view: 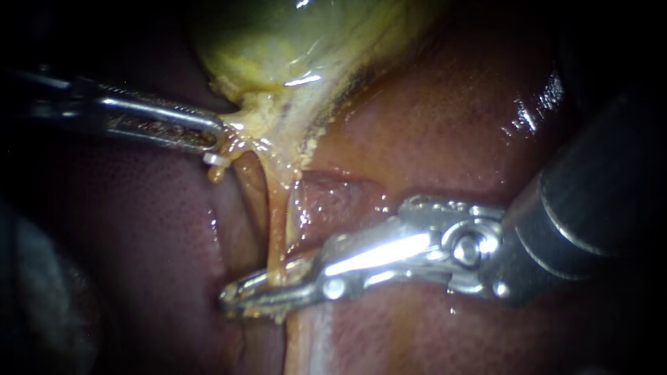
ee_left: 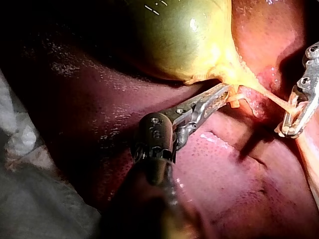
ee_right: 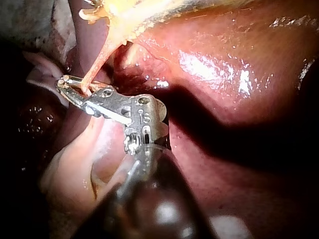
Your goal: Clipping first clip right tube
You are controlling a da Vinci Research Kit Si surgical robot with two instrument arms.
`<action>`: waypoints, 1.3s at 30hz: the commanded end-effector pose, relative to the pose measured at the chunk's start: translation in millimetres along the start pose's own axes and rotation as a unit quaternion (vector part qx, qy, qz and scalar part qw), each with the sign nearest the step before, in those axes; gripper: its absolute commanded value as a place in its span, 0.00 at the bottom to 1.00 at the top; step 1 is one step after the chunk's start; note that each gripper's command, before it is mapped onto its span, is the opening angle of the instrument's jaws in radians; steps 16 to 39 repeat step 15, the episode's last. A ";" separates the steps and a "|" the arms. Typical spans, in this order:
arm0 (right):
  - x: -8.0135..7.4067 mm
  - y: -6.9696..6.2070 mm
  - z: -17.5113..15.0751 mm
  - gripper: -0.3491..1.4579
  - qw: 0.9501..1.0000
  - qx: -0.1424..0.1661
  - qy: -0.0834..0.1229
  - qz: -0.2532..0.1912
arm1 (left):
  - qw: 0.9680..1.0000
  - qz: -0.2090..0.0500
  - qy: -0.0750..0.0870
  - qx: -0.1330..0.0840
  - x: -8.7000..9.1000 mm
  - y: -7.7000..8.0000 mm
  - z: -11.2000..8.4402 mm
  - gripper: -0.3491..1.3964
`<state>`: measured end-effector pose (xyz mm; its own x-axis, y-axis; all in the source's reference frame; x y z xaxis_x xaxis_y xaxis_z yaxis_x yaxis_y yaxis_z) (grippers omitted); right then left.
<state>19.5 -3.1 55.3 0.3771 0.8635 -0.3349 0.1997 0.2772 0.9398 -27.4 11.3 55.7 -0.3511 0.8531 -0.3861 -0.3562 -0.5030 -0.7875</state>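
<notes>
The yellow-green gallbladder (view: 278,42) lies at the top, and one tube runs down from its neck. My left instrument (view: 212,135) comes in from the left, jaws shut on the yellow tissue at the neck (ee_left: 224,94). The right tube (view: 278,222) hangs thin and orange. My right instrument (view: 260,292) reaches across from the right with its jaws shut on this tube low down, one jaw on each side (ee_right: 82,89). The left tube (view: 246,184) is already cut. A small white stub (view: 217,159) shows under the left jaw tip.
Dark red liver (view: 451,125) lies to the left and right of the tube, wet and shiny at the upper right. The right instrument's thick dark shaft (view: 597,208) fills the right side. Grey cloth (ee_left: 30,199) lies beside the left instrument's shaft.
</notes>
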 end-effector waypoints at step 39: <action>-0.2 0.7 -0.6 0.00 1.000 -0.002 -0.003 0.003 | 1.000 0.000 0.000 0.000 0.0 0.0 0.0 0.00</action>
